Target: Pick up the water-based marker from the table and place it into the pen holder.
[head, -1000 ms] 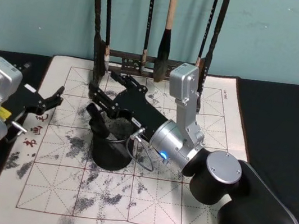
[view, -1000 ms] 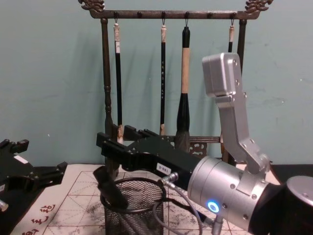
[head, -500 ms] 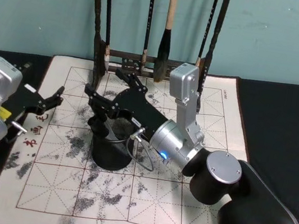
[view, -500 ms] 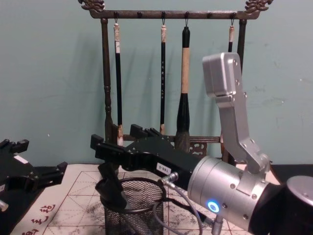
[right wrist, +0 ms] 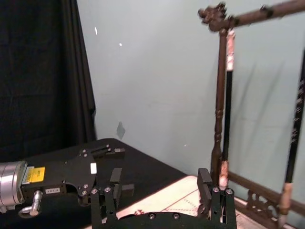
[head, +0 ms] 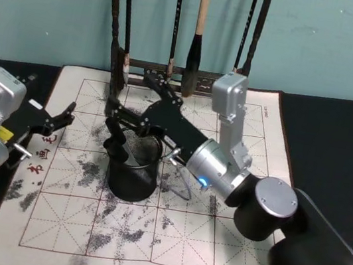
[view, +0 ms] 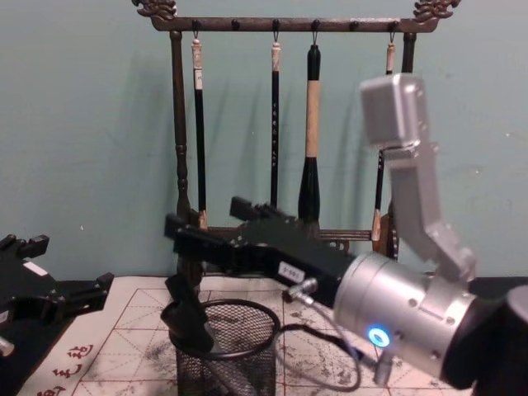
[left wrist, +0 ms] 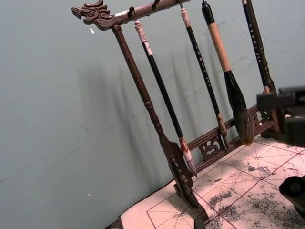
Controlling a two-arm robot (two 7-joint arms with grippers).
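Note:
The pen holder [head: 132, 178], a black wire-mesh cup [view: 231, 356], stands on the gridded mat of the table [head: 179, 240]. A black water-based marker [head: 119, 145] leans inside it, and its upper end [view: 186, 318] sticks out over the holder's left rim. My right gripper [head: 134, 95] hovers open just above and behind the holder [view: 208, 216]. Its fingers [right wrist: 204, 180] are spread wide with nothing between them. My left gripper [head: 61, 119] rests open at the mat's left edge [view: 74, 299].
A tall dark wooden brush rack [head: 173, 71] with several hanging brushes [view: 312, 140] stands at the mat's far edge, close behind my right gripper. Black cloth [head: 336, 144] surrounds the mat. The front of the mat is open space.
My right gripper opened and let go of the marker, which settled lower in the pen holder. The gripper then drew up and back toward the rack. The left arm stayed still.

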